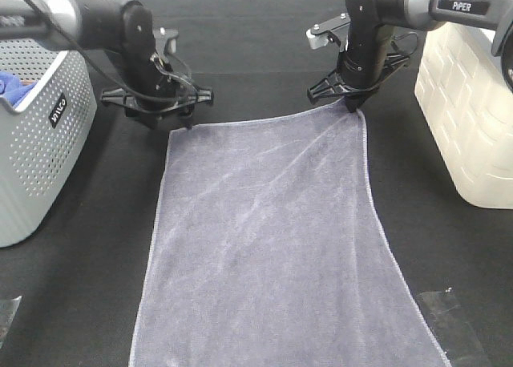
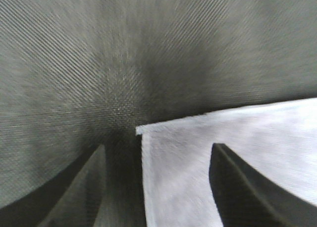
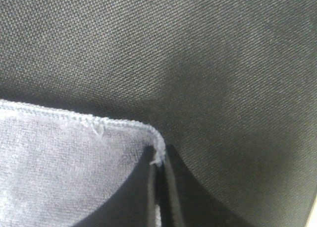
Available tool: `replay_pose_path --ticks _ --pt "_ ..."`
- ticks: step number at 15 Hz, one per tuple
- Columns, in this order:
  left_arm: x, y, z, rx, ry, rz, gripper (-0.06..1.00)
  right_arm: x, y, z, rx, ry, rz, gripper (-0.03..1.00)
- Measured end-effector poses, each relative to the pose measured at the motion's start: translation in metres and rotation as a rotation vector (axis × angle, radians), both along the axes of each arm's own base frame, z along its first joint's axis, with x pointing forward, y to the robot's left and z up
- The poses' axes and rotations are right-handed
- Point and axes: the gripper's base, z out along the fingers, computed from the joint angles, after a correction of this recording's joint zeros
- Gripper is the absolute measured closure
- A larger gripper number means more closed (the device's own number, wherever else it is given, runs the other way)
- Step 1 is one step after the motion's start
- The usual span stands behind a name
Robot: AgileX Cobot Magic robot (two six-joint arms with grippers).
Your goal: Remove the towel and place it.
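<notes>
The grey-lavender towel (image 1: 272, 239) lies spread flat on the black table, running from its far edge toward the camera. My left gripper (image 1: 170, 125) stands open at the towel's far left corner. In the left wrist view its two fingers (image 2: 89, 187) are apart, with the towel's corner (image 2: 237, 147) lying flat between them. My right gripper (image 1: 355, 106) is shut on the far right corner. In the right wrist view the closed fingertips (image 3: 157, 162) pinch the towel's hemmed edge (image 3: 64, 157) just beside the corner.
A grey perforated basket (image 1: 32, 143) stands at the left edge with a bright blue cloth (image 1: 10, 86) inside. A white textured container (image 1: 473, 110) stands at the right. Clear tape strips (image 1: 449, 319) lie on the table near the front.
</notes>
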Motion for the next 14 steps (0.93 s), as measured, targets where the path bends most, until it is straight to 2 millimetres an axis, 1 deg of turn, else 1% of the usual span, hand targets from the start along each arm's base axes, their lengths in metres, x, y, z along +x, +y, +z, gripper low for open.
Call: replay_pose_path --ticks 2,5,7,8,9,10,11,12,14 --pt "0.004 -0.001 -0.012 0.013 0.036 0.000 0.36 0.000 0.000 0.000 0.000 0.000 0.000 0.97" --pt "0.009 -0.004 -0.018 0.003 0.041 0.005 0.36 0.000 0.000 0.000 -0.001 0.000 0.000 0.97" --pt "0.011 -0.004 -0.020 0.003 0.042 0.006 0.42 0.000 0.000 0.000 -0.002 -0.001 0.001 0.97" --pt "0.011 -0.001 -0.021 0.010 0.046 0.009 0.51 0.000 0.000 0.000 -0.002 -0.001 0.001 0.97" --pt "0.012 0.001 -0.021 0.017 0.047 0.009 0.63 0.000 0.000 0.000 -0.002 -0.001 0.001 0.97" --pt "0.013 0.002 -0.020 0.015 0.041 0.005 0.79 0.000 0.000 0.000 -0.002 -0.001 0.001 0.97" --pt "0.015 0.001 -0.019 0.019 0.032 -0.017 0.90 0.000 0.000 0.000 -0.002 -0.001 0.001 0.97" --pt "0.017 -0.002 -0.017 0.026 0.019 -0.046 0.94 0.000 0.000 0.000 -0.003 -0.001 0.001 0.97" --pt "0.019 -0.003 -0.014 0.032 0.004 -0.061 0.94 0.000 -0.001 0.000 -0.010 -0.003 0.003 0.97"
